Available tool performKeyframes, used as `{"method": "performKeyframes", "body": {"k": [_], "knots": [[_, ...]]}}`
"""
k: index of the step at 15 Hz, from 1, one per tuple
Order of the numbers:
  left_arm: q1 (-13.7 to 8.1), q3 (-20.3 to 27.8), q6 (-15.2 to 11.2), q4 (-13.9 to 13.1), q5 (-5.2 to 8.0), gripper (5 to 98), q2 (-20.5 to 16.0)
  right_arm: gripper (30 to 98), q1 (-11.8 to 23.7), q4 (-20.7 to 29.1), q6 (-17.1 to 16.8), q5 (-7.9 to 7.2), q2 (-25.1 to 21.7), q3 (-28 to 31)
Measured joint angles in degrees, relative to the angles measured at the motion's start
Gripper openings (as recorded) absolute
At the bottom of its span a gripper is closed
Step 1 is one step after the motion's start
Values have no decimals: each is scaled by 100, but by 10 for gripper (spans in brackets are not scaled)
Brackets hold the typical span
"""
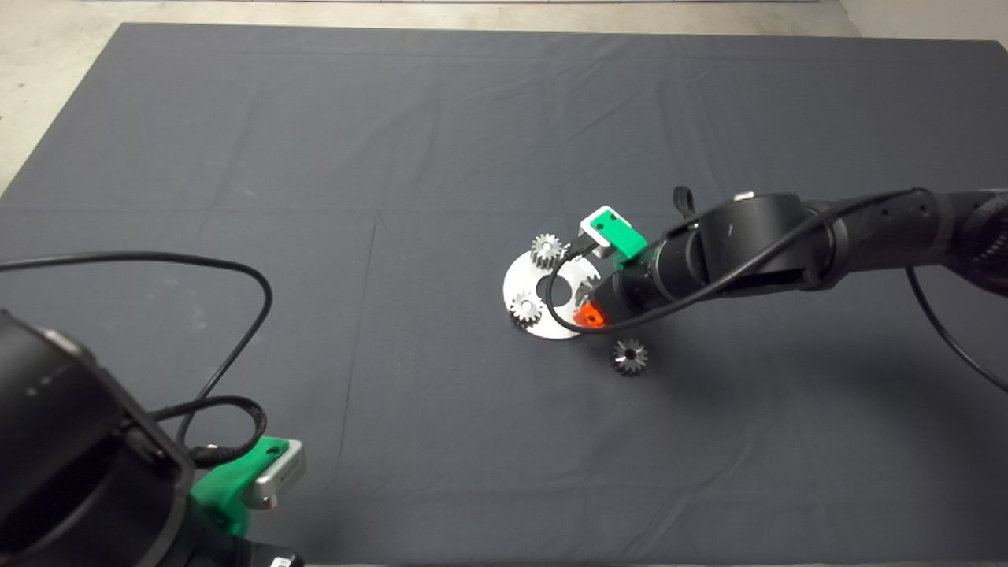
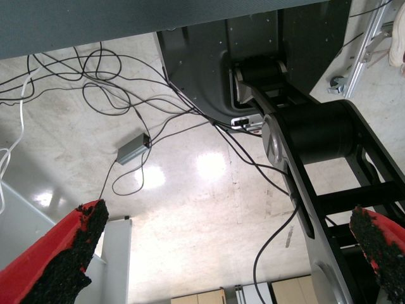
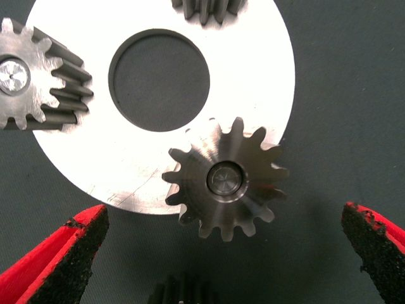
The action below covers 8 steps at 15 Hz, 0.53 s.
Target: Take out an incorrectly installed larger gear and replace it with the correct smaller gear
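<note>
the right gripper [image 3: 221,253] hung over the round steel plate [image 3: 266,69] with its jaws spread wide and holding nothing. the larger gear [image 3: 226,179] sat between the two fingers [image 3: 63,253], about midway, seated on a pin at the plate's rim with half its teeth overhanging the dark mat [image 3: 354,95]. it looked to be the next thing to grip.

the risk, as i judged it, was an off-centre close: one pad would meet the teeth first and shove the gear sideways on its pin, jamming it or dragging the loose plate across the mat. pads landing on tooth tips rather than flanks could also slip as the gear was lifted. a second gear [image 3: 41,79] sat on the plate beyond the near finger, and a third [image 3: 205,9] showed at the plate's far side, both clear of the jaws but close enough to be nudged by a skewed descent.

just behind the jaws, the teeth of the smaller gear [image 3: 183,292] showed, lying loose on the mat; a low pass could knock it away.

the left gripper [image 2: 221,253] was parked off the mat's edge, jaws spread, facing floor and cables [image 2: 95,76].
</note>
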Motion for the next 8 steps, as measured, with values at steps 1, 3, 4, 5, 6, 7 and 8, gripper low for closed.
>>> {"method": "performKeyframes", "body": {"k": [1, 3, 4, 5, 6, 7, 8], "knots": [[0, 0, 0, 0, 0, 982, 0, 976, -14, -11, 0, 3, -9, 0], [0, 0, 0, 0, 1, 982, 0, 965, -13, -21, 2, 0, -37, 0], [0, 0, 0, 0, 2, 982, 0, 964, -13, -22, 2, -1, -37, 0], [0, 0, 0, 0, 2, 982, 0, 931, -13, -27, 2, 0, -37, 0], [0, 0, 0, 0, 2, 982, 0, 907, -13, -33, 6, 0, -37, 0], [0, 0, 0, 0, 2, 982, -1, 902, -13, -40, 13, 0, -37, 0], [0, 0, 0, 0, 2, 982, 0, 902, -13, -63, 16, 0, -34, 0]]}}
